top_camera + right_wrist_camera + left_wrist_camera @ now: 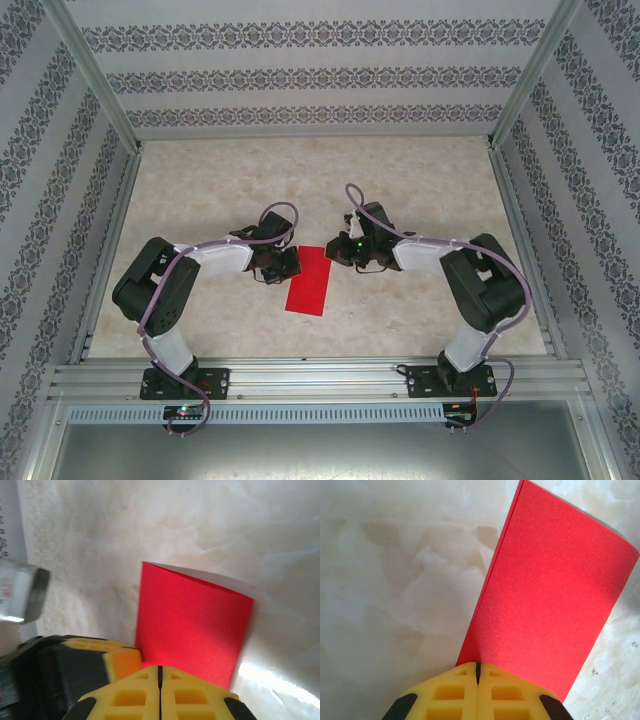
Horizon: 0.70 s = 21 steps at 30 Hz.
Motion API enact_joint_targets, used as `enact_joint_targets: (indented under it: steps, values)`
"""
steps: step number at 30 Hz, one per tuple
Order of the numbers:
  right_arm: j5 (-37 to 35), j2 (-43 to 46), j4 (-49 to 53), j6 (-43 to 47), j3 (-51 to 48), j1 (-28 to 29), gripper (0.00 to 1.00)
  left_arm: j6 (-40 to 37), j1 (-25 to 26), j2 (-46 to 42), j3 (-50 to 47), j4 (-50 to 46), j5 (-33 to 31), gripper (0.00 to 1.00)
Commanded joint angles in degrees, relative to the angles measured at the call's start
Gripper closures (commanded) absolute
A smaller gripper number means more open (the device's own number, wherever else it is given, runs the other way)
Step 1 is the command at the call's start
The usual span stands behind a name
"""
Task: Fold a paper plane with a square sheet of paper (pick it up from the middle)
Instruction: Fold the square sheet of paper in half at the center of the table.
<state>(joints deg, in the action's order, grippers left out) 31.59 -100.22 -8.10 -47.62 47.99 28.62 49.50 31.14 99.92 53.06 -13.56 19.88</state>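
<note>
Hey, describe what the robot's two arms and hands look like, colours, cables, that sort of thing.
The left arm and right arm have bulky black joints joined by white links, a lilac cable looping along each. A small green light glows by the right wrist. The left hand and right hand have yellow fingers with square moulded pockets and black outer corners.
</note>
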Motion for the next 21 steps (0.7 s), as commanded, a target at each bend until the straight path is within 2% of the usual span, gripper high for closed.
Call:
enact_joint_targets:
  steps: [1,5,12,18,21]
  values:
    - [0.51,-3.48,-1.29,0.42,-0.21,-0.06,0.92,-1.36,0.51,0.89,-0.94,-4.26,-1.69,1.00]
    - [-0.51,-4.90,-0.31,0.42,-1.50,-0.32,0.92,-1.29,0.51,1.15,-1.18,-4.04,-1.92,1.00]
    - [1.65,0.64,0.76,1.15,2.41,-1.66,0.92,-1.57,0.53,1.15,-0.88,-4.72,-2.12,1.00]
    - [2.90,-4.54,0.37,0.18,7.25,-2.43,0.91,-1.85,0.51,1.33,-0.59,-4.89,-2.02,1.00]
    - [1.02,-7.32,1.18,0.12,8.11,-2.44,0.91,-2.12,0.53,1.18,-0.49,-5.20,-1.91,1.00]
